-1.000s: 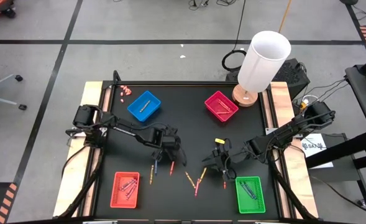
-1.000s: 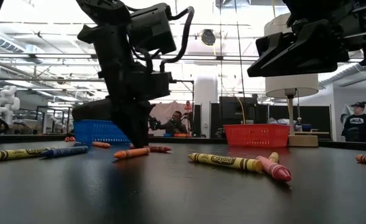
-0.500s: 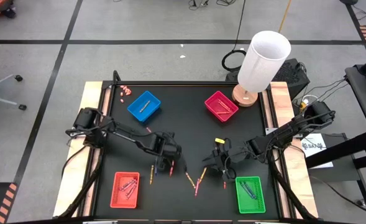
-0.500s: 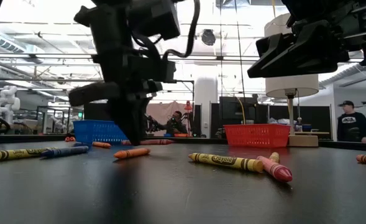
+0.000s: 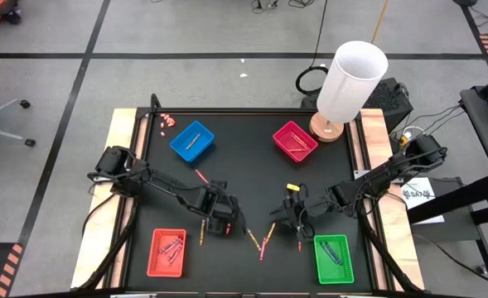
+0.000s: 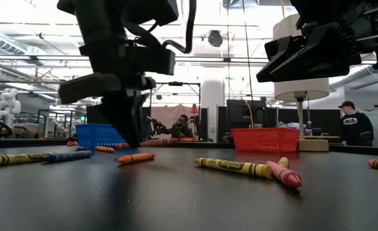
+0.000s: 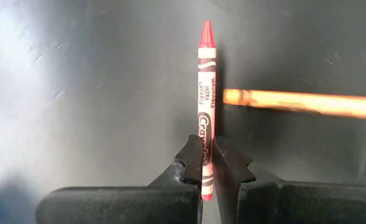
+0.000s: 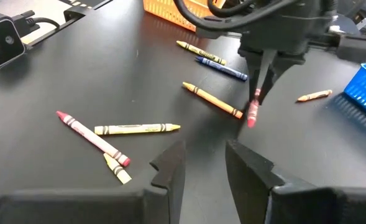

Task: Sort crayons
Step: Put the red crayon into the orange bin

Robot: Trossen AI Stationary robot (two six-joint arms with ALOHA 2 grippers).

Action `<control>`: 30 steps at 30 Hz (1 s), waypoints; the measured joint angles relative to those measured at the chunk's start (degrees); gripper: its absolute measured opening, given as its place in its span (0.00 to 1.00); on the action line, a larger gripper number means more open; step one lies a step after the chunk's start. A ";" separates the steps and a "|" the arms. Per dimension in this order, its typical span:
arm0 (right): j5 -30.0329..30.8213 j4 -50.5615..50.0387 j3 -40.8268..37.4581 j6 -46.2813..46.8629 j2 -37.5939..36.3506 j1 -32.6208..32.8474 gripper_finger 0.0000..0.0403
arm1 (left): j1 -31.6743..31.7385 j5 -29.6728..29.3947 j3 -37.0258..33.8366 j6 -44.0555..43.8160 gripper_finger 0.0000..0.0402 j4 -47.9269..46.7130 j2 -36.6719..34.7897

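My left gripper (image 5: pixel 219 222) stands over the table's middle, near its front, shut on a red crayon (image 7: pixel 205 93). From the right wrist view that crayon (image 8: pixel 253 113) shows below the left gripper's fingers. An orange crayon (image 5: pixel 200 233) lies beside it. A little to the right, my right gripper (image 5: pixel 296 225) hovers open with nothing between its fingers. Yellow, pink and orange crayons (image 5: pixel 262 240) lie flat on the table between the two grippers. A pink crayon (image 5: pixel 200 175) lies farther back. My left gripper pinches the red crayon between its two fingers on the wrapped body near the flat end (image 7: pixel 205 146). The fingers come steeply from above. The crayon sticks out past the fingertips, pointed end away, tilted low over the table; whether its tip touches I cannot tell.
Four trays stand on the black table: blue (image 5: pixel 192 140) and magenta (image 5: pixel 295 141) at the back, red (image 5: pixel 167 252) and green (image 5: pixel 333 258) at the front, each with crayons in it. A white lamp (image 5: pixel 351 83) stands at the back right. Tiny pink bits (image 5: pixel 167 121) lie at the back left.
My left gripper, shut on the red crayon throughout, has gone toward the table's near edge and a little up. It has rolled about its own axis, and the crayon has turned with it. The pink crayon farther back has come into view.
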 joint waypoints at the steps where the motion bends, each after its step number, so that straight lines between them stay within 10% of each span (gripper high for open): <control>1: 0.00 0.00 0.00 0.00 0.00 0.00 0.25 | -0.10 -0.40 0.00 -1.90 0.04 0.00 -0.02; 30: 0.28 -0.40 -0.02 0.91 0.00 0.00 0.25 | -7.25 -21.16 0.86 -12.65 0.04 -1.95 -10.88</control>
